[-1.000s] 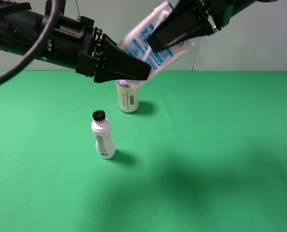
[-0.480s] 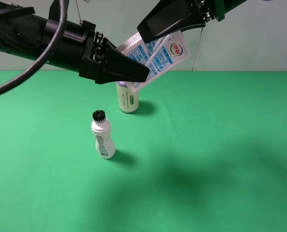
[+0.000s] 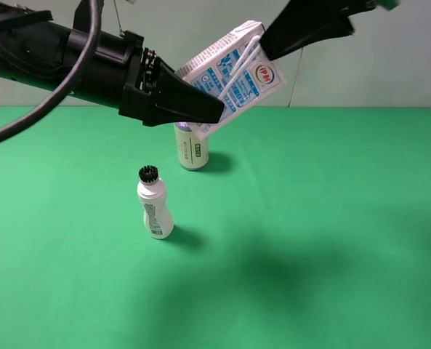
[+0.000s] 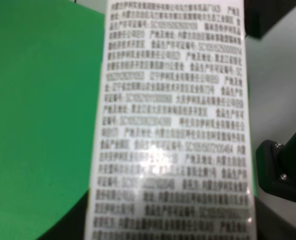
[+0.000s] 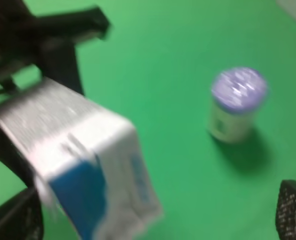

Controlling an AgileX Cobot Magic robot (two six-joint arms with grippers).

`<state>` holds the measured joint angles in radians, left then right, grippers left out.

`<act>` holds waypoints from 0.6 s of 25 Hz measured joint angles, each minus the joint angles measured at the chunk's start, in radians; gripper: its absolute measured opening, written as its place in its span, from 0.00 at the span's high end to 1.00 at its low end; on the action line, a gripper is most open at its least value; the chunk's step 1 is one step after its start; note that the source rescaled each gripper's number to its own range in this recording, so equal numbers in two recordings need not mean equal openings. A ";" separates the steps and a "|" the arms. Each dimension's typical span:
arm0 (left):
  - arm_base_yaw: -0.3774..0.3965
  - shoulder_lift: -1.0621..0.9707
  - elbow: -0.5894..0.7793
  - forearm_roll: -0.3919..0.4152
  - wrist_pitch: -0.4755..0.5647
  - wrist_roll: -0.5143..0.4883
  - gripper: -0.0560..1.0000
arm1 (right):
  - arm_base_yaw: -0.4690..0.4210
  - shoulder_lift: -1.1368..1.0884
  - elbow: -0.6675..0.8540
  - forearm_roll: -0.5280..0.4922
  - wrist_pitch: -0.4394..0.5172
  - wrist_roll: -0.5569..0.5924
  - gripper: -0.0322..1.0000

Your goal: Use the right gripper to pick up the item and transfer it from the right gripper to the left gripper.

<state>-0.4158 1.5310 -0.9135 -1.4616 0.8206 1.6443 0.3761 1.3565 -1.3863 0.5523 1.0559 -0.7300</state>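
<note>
two black grippers sit high over the green table. the left gripper is clamped on the lower end of the item, a white and blue milk carton hanging tilted in the air, gable end up toward the right gripper. the right gripper's fingers are spread wide, tips just beside the carton's top, not pinching it. under the carton stands a cream cylinder with a purple top; nearer the camera, a white bottle with a black brush cap stands upright

A robot lab's test bench: a table under plain green cloth (like a studio backdrop), a bare pale wall behind, black left arm and right arm above.
</note>
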 joint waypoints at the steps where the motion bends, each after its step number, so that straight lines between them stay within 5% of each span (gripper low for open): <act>1: 0.000 0.000 0.000 0.000 0.000 0.000 0.94 | 0.000 -0.019 0.000 -0.033 -0.003 0.026 0.00; 15: 0.000 0.000 0.000 0.000 0.001 0.000 0.94 | 0.000 -0.285 0.055 -0.388 0.113 0.443 0.00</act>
<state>-0.4158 1.5310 -0.9135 -1.4616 0.8217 1.6443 0.3761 1.0714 -1.3309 0.1646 1.1690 -0.2872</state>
